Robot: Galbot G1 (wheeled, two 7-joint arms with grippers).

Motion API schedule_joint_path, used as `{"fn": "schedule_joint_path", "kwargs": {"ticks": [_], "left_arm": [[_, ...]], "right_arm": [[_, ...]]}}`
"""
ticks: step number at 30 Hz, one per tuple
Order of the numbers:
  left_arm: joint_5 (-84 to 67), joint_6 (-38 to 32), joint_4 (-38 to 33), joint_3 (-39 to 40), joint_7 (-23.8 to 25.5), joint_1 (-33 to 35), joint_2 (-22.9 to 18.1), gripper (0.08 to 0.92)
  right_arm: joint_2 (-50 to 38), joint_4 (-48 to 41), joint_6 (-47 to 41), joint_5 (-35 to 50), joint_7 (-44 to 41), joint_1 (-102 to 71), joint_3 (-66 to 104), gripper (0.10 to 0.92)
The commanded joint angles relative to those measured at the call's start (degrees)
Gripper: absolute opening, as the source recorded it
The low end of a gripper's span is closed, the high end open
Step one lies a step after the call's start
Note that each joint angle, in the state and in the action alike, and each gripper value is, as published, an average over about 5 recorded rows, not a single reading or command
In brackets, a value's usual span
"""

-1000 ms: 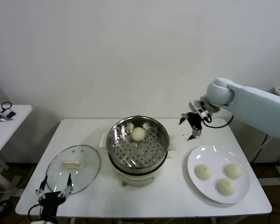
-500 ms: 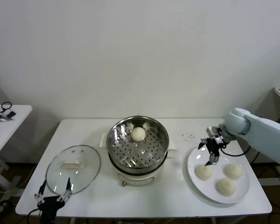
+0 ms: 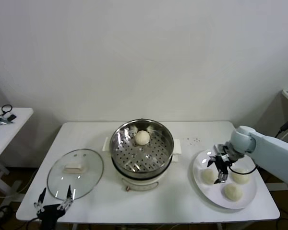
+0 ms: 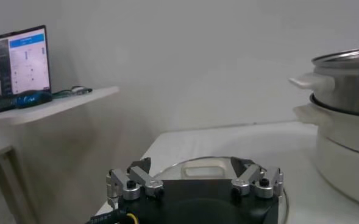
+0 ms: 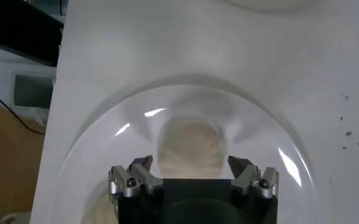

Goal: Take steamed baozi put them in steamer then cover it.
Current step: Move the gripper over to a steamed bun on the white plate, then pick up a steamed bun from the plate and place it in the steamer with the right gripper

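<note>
Three round cream-white baozi (image 3: 210,176) are sitting right of the shiny steel steamer (image 3: 141,148); the right gripper (image 3: 218,168), fingers apart, is needing to straddle the nearest squarely, while the left gripper (image 3: 54,199) is idling open near the steamer's left.

You get even, diffuse room light from above in the head view; the white wall and table (image 3: 182,201) read bright without burning out. Shadows are soft and short: a faint one lies under the steamer (image 3: 141,148). Its steel wall throws small bright highlights, and the glass lid (image 3: 75,173) shows only mild sheen. In the right wrist view you see curved glare streaks on the glossy plate (image 5: 258,140), and the bun (image 5: 188,146) in the middle is soft, out of focus. In the left wrist view the near gripper body is dark and the laptop screen (image 4: 16,64) glows bright.
</note>
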Motion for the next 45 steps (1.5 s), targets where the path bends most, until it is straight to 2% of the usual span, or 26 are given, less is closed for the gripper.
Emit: {"fn": "schedule_joint_path", "kwargs": {"ticks": [1,10,18,26,34,40,45], "left_arm": [[0.1,0.0,0.4,0.1,0.0,-0.2,0.0,0.823],[-1.9,1.2,-0.4,0.6,0.4,-0.4,-0.1,0.823],[-2.2,1.2,-0.1,0.6,0.4,-0.3,0.1,0.823],[-2.9,0.9,-0.3,0.5,0.3,0.5,0.3,0.823],[-2.4,1.0,-0.8,1.0,0.4,0.8,0.4,0.823],[-1.5,1.0,-1.7,1.6,0.4,1.2,0.6,0.823],[-0.9,1.2,-2.3,2.3,0.3,1.5,0.4,0.823]], "right_arm": [[0.7,-1.3,-0.1,-1.4,0.1,-1.9,0.8,0.823],[2.0,-2.7,0.7,-1.6,0.2,-1.2,0.2,0.813],[2.6,-2.5,0.7,-0.3,0.0,2.0,-2.7,0.738],[2.0,-1.5,0.3,3.2,0.3,6.9,-5.6,0.708],[4.7,-2.7,0.2,15.3,0.1,28.1,-17.8,0.704],[11.4,-5.4,0.0,26.0,-0.5,43.0,-25.5,0.704],[17.0,-6.3,-0.6,30.7,-0.3,48.5,-27.9,0.704]]}}
